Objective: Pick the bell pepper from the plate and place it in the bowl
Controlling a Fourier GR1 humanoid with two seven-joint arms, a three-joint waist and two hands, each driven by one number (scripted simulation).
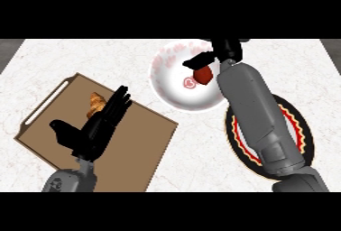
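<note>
My right hand [223, 52] is over the white bowl [174, 85] with pink markings, at the upper middle of the head view. Its fingers have let go of a red bell pepper [202, 74], which lies in the bowl just right of its middle. The black plate [298, 131] with a red and yellow zigzag border lies lower right, mostly hidden under my right forearm. My left hand [93, 128] stands open with fingers up over the brown cutting board, at the lower left.
A brown cutting board [143, 144] with a white handle slot lies on the white marble counter at the left. A croissant [97, 103] sits on it, partly hidden behind my left hand's fingers.
</note>
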